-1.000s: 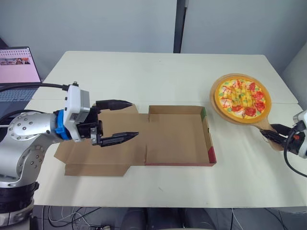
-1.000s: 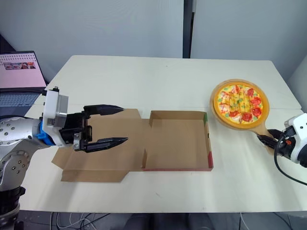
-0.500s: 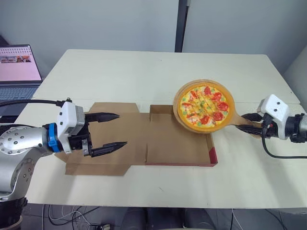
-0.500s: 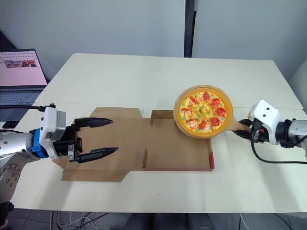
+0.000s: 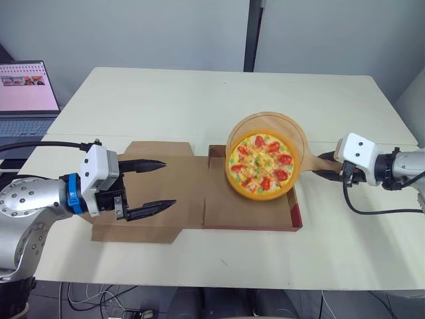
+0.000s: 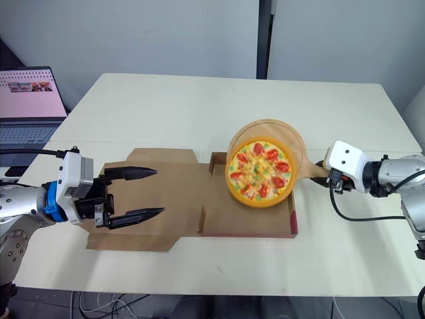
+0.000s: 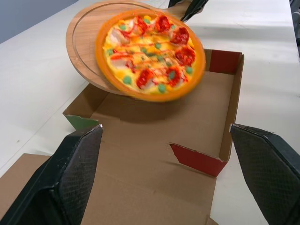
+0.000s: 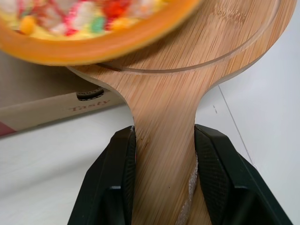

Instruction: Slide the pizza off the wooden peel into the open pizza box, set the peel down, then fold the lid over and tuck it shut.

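At the near left, the left end effector point(image 5: 167, 183) is held open, its two black fingers spread wide above the flattened lid point(image 5: 187, 178) of the pizza box point(image 5: 219, 207), which lies open on the table point(image 5: 199, 93). Just right of the lid, the tray of the box is seen with its red near wall. Above the right part of the tray, the pizza point(image 5: 259, 166) is carried on the tilted wooden peel point(image 5: 265, 123), overhanging its near-left edge; whether the pizza touches the box cannot be told. At the right, the handle of the peel is clamped between the fingers of the right end effector point(image 8: 165, 133). At the far left, beyond the table's edge, a laptop point(image 5: 26, 86) is seen.
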